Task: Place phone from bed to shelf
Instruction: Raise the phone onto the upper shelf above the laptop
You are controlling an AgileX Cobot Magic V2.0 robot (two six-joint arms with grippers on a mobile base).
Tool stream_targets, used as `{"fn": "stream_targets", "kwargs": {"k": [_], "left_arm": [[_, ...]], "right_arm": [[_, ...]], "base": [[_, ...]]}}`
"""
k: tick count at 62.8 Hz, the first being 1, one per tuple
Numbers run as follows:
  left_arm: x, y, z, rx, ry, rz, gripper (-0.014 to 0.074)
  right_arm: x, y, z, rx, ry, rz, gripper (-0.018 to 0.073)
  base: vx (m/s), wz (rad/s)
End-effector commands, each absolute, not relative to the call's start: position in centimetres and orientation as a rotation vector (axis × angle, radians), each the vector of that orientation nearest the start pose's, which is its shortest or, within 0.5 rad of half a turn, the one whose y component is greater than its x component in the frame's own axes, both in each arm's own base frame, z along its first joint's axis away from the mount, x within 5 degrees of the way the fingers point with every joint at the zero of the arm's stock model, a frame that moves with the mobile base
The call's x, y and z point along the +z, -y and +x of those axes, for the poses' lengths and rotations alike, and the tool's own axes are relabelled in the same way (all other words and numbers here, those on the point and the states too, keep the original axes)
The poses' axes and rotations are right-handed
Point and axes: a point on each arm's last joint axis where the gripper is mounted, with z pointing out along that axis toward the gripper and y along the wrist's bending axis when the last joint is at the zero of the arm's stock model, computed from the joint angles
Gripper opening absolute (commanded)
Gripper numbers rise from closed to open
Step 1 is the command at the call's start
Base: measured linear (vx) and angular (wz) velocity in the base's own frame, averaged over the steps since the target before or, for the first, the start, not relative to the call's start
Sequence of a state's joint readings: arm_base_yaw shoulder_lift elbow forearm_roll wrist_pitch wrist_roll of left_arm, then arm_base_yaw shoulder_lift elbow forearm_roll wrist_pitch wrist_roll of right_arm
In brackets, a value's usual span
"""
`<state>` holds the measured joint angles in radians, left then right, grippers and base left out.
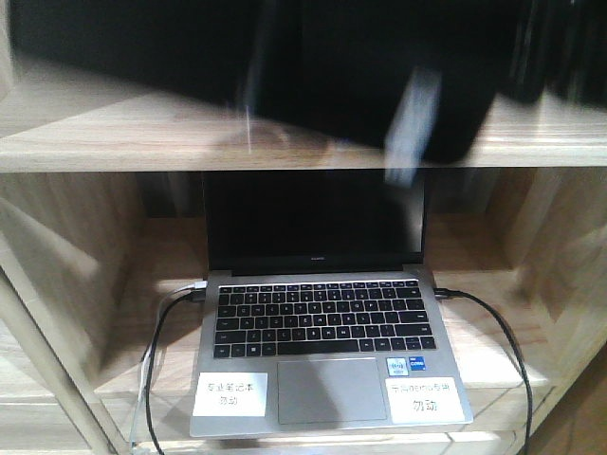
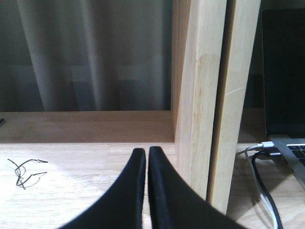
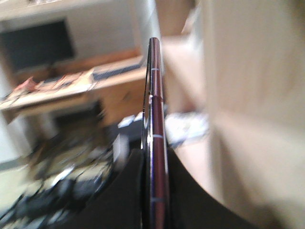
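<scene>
Right gripper clamped on the phone, held edge-on up by the shelf. Left gripper pinched closed, empty. Better to level it flat, slide over the upper board, clear of the laptop below, then release.

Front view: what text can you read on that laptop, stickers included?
White label, left palm rest: Chinese characters, too blurred to read.
White label, right palm rest: Chinese characters, top line too blurred to read, bottom line 勿动.
Small blue sticker: too small to read.
Logo under the laptop screen: too small to read.
Key legends: too small to read.
</scene>
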<state>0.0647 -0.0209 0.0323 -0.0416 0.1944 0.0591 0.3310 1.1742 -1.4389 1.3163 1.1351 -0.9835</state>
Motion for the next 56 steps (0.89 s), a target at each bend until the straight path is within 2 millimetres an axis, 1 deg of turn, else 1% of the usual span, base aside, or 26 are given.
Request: {"fn": "stream_targets", "kwargs": {"k": [1,8,11,17,20,26,27,33,36,42,51,56], "left_arm": [[19.0,-0.3,5.6,0.049,-1.617,-0.039,0.0001],[19.0,-0.3,5.6,0.049,-1.617,-0.039,0.0001],[19.0,-0.3,5.6,0.049,-1.617,-0.039,0.0001],[19.0,-0.3,5.6,0.049,-1.617,-0.039,0.0001],[19.0,-0.3,5.6,0.049,-1.617,-0.039,0.0001],[19.0,-0.3,5.6,0.049,-1.617,-0.039,0.0001],[19.0,-0.3,5.6,0.049,-1.617,-0.039,0.0001],[19.0,-0.3,5.6,0.049,-1.617,-0.039,0.0001],[19.0,-0.3,5.6,0.049,-1.617,-0.039,0.0001],[19.0,-0.3,5.6,0.049,-1.617,-0.039,0.0001],[19.0,-0.3,5.6,0.049,-1.617,-0.039,0.0001],[19.0,-0.3,5.6,0.049,-1.617,-0.039,0.0001]], "right_arm": [[53.1,-13.9,16.8,1.129,-1.358,-0.968,-0.0002],[54.0,-14.6,18.9,1.114,-1.362,-0.971,-0.0002],[54.1,-15.1,20.3,1.113,-1.372,-0.969,-0.0002],[54.4,-15.8,22.4,1.110,-1.365,-0.969,-0.0002],[54.1,-16.3,23.9,1.116,-1.373,-0.966,-0.0002],[53.9,-17.0,26.0,1.119,-1.376,-0.963,-0.0002],[53.6,-17.2,26.6,1.122,-1.384,-0.962,-0.0002],[52.9,-17.9,28.6,1.131,-1.400,-0.955,-0.0002],[52.2,-18.3,29.8,1.147,-1.424,-0.944,-0.0002],[51.4,-18.9,31.3,1.158,-1.445,-0.933,-0.0002],[49.5,-19.5,33.8,1.158,-1.489,-0.899,-0.0002],[48.6,-19.8,34.7,1.145,-1.515,-0.889,-0.0002]], "base": [[0.00,0.00],[0.00,0.00],[0.00,0.00],[0.00,0.00],[0.00,0.00],[0.00,0.00],[0.00,0.00],[0.00,0.00],[0.00,0.00],[0.00,0.00],[0.00,0.00],[0.00,0.00]]}}
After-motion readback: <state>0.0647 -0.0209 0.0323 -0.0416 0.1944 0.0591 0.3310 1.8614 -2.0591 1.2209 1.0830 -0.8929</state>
